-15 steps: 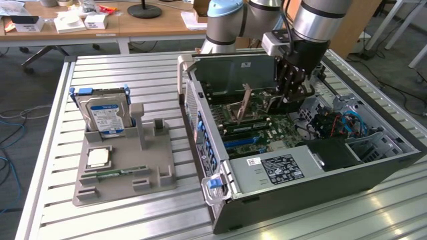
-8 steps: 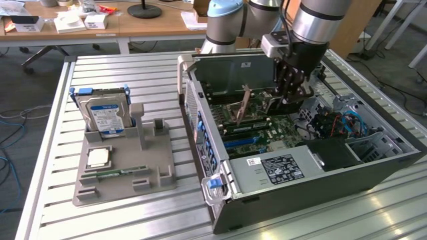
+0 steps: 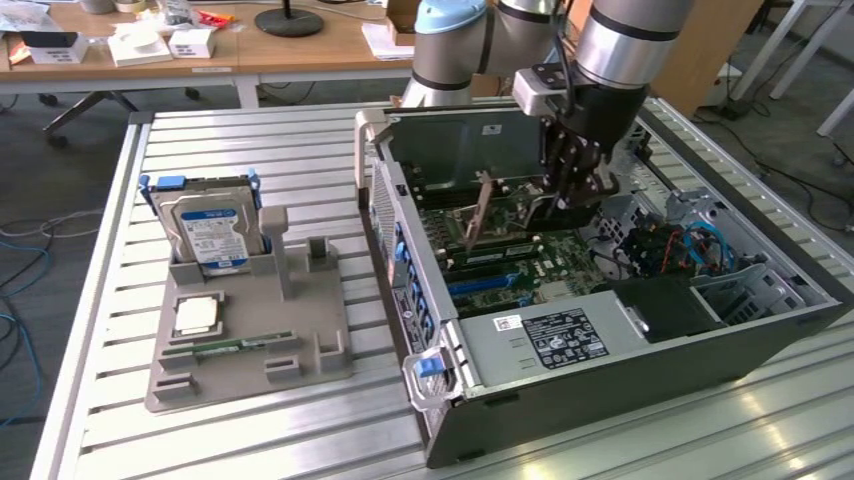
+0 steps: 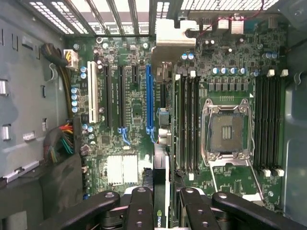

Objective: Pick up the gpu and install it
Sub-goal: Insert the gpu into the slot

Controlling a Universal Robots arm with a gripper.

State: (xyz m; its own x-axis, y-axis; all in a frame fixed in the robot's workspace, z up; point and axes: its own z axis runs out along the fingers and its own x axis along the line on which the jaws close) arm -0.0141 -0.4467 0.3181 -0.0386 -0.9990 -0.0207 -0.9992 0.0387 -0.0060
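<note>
Tool (image 3: 577, 198) down inside the open computer case (image 3: 601, 385), pointing at the motherboard (image 4: 129, 72). Fingers (image 4: 140, 206) pressed against both flat sides of the gpu (image 4: 161, 175), pinching it.

Gpu stands on edge, carried upright. In the wrist view it shows as a thin dark line running away from the tool toward the case's vented rear wall. Its metal bracket (image 4: 175, 33) sits at that far end.

In the exterior view, the gpu (image 3: 527, 208) reaches from the tool toward the exterior view's left, brownish side visible, above the board.

Card lies parallel to the long blue slot (image 4: 149, 96), just beside it, on the side of the memory slots (image 4: 187, 124). Cannot tell whether its lower edge touches the board.

Empty processor socket (image 4: 228, 129) lies further over, past the memory slots. White slot (image 4: 92, 93) is on the blue slot's other side.

Case lies on its side on the slatted tabletop (image 3: 200, 140), with the power supply (image 3: 561, 335) at its near edge.

Well apart, toward the exterior view's left: grey holder (image 3: 314, 345) with a hard drive (image 3: 207, 225) standing in it, a processor chip (image 3: 198, 315) and a memory stick (image 3: 247, 345).
</note>
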